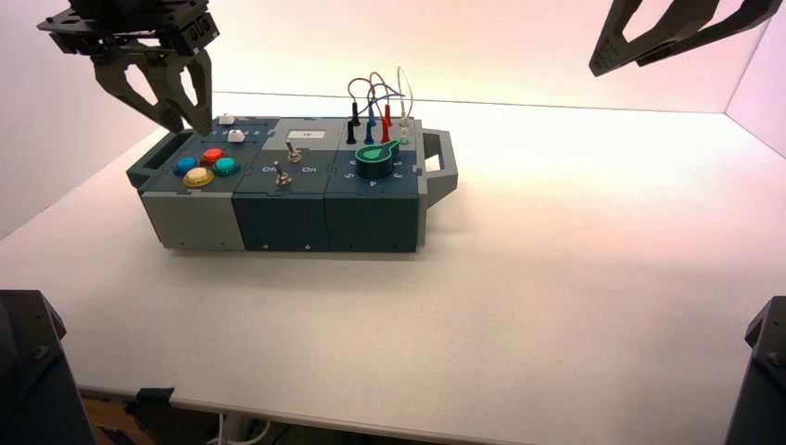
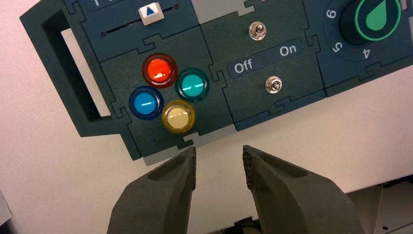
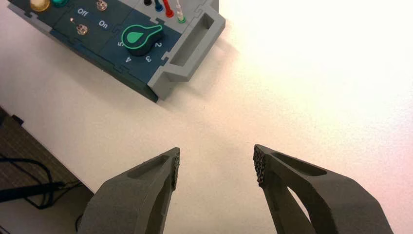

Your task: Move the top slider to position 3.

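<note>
The top slider [image 1: 227, 119] is a small white knob on the box's far left row in the high view. A second white knob [image 1: 236, 136] sits just nearer, behind the round buttons. In the left wrist view only that nearer knob [image 2: 150, 13] shows, with a blue triangle on it; the top slider is out of that view. My left gripper [image 1: 189, 121] hangs open in front of the box's near edge, short of the sliders, holding nothing. Seen from the wrist, the left gripper [image 2: 219, 163] has a wide gap between its fingers. My right gripper [image 1: 619, 61] is raised far right, open [image 3: 216, 165].
The box [image 1: 191, 222] carries red [image 2: 159, 70], teal [image 2: 192, 84], blue [image 2: 145, 103] and yellow [image 2: 178, 116] buttons, two metal toggle switches [image 2: 257, 30] by Off/On lettering, a green knob [image 1: 376, 158] and plugged wires [image 1: 375, 109]. Handles jut from both ends [image 1: 443, 167].
</note>
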Robot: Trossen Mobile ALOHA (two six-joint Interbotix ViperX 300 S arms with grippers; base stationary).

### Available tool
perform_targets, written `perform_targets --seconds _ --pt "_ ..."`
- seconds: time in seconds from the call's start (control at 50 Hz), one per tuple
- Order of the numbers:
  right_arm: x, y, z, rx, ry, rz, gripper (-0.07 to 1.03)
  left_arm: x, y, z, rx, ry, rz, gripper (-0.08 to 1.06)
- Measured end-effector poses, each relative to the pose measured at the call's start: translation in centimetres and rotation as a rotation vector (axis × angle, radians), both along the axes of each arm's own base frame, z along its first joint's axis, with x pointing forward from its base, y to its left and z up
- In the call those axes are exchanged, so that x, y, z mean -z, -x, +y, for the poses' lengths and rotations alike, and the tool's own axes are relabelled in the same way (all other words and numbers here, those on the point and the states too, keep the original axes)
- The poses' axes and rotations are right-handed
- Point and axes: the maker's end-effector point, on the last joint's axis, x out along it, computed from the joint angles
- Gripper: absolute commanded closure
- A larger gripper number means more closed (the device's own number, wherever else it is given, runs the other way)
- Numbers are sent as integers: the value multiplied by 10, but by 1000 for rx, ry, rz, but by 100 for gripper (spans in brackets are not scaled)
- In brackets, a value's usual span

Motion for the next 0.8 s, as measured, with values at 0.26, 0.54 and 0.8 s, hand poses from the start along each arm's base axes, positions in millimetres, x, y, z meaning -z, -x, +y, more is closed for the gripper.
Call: perform_targets --seconds 0.26,0.54,0.8 --pt "0 1 0 0 -3 -2 18 0 0 0 1 -2 3 45" --pt "0 0 0 0 -1 -3 18 0 0 0 1 -1 0 45" --pt "0 1 0 0 -3 -2 18 -12 -23 7 -57 12 -60 57"
